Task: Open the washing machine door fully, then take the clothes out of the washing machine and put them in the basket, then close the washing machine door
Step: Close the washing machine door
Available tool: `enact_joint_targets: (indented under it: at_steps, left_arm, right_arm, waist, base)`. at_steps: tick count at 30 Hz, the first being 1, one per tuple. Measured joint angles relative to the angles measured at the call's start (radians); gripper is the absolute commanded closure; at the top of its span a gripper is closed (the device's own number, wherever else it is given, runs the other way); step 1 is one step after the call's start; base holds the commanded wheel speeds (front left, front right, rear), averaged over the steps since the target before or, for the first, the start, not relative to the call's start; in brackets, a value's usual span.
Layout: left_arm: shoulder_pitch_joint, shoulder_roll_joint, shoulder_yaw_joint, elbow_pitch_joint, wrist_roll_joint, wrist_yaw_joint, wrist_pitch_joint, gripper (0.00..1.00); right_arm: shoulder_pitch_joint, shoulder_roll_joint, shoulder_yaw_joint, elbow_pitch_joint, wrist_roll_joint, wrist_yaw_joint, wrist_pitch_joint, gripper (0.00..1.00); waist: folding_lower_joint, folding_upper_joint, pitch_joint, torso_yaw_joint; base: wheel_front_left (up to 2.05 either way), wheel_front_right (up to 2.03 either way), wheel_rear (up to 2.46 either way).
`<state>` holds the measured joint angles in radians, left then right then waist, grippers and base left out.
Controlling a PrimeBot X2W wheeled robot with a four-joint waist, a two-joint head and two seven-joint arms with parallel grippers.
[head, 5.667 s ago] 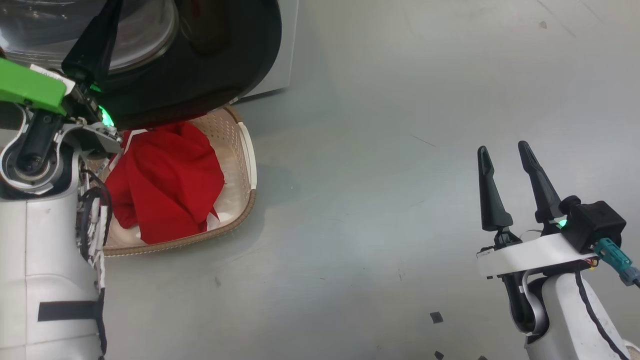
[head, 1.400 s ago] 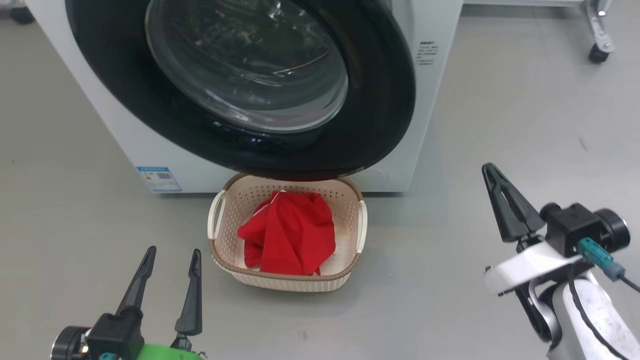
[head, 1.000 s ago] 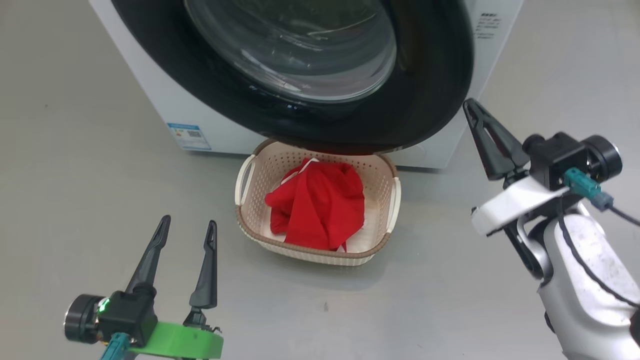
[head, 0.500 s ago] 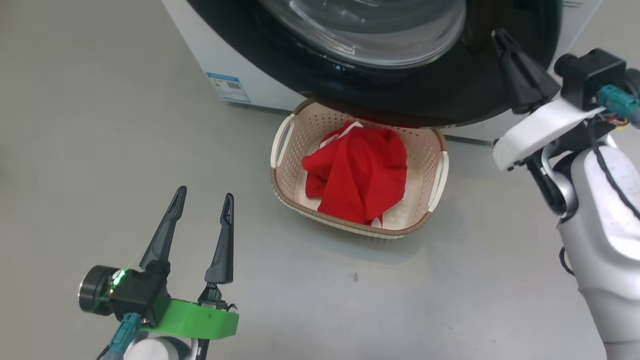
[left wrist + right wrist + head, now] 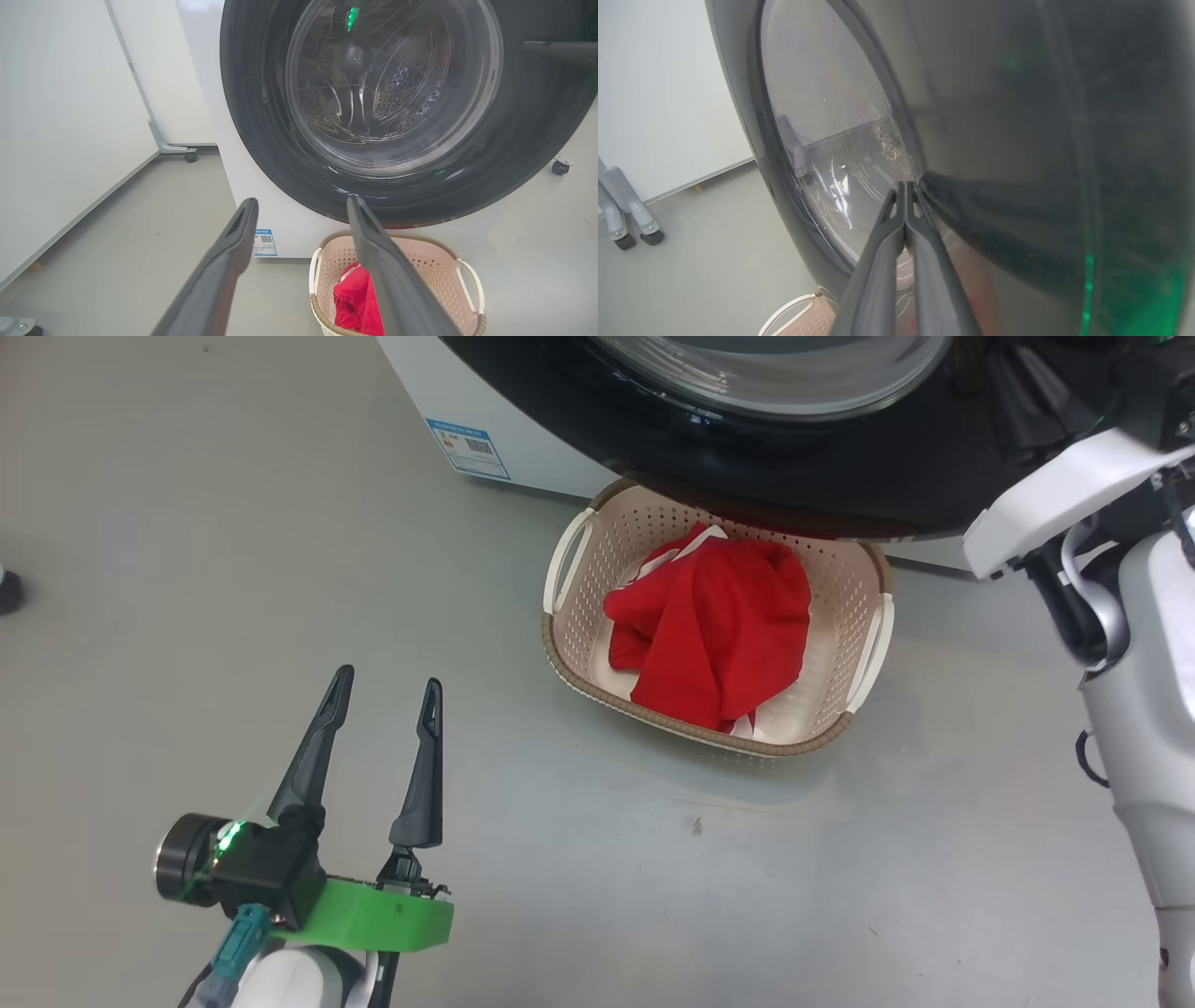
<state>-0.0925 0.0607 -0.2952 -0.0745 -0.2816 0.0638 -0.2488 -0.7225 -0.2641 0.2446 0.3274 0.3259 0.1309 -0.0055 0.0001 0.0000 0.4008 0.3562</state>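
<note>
The clothes (image 5: 714,625), a crumpled bright red heap with white trim, lie in the cream basket (image 5: 597,537) beneath the glossy black washing machine door (image 5: 794,467). The left gripper (image 5: 388,678) has its fingers spread. The right gripper (image 5: 904,185) has its fingers pressed together, close to the door.

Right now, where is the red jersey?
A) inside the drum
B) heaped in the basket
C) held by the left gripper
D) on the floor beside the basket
B: the clothes lie crumpled inside the basket, just below the washing machine door, and the left gripper hangs open and empty well off to one side.
</note>
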Motion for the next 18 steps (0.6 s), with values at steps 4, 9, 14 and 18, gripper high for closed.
enact_joint_targets:
  at_steps: [4,9,14,18]
  left_arm:
    - [-0.016,-0.005,-0.010,0.003,0.000,0.000,0.000,0.00]
    - [-0.033,-0.008,-0.025,0.006,0.000,-0.007,0.000,0.00]
    - [-0.049,-0.012,-0.032,0.018,0.000,-0.008,-0.003,0.00]
    - [-0.054,-0.013,-0.032,0.031,0.000,-0.008,-0.003,0.00]
  right_arm:
    - [-0.041,-0.015,-0.015,0.024,0.010,0.000,0.000,1.00]
    - [-0.113,-0.045,-0.042,0.051,0.015,0.000,0.000,1.00]
    - [-0.165,-0.065,-0.058,0.081,0.019,0.000,-0.006,1.00]
    - [-0.182,-0.065,-0.058,0.109,0.019,0.000,-0.023,1.00]
  waist:
    - [0.0000,0.0000,0.012,0.009]
    - [0.0000,0.0000,0.029,0.021]
    - [0.0000,0.0000,0.044,0.036]
    - [0.0000,0.0000,0.049,0.044]
  base:
    - [0.00,0.00,0.00]
    - [0.00,0.00,0.00]
    - [0.00,0.00,0.00]
    - [0.00,0.00,0.00]
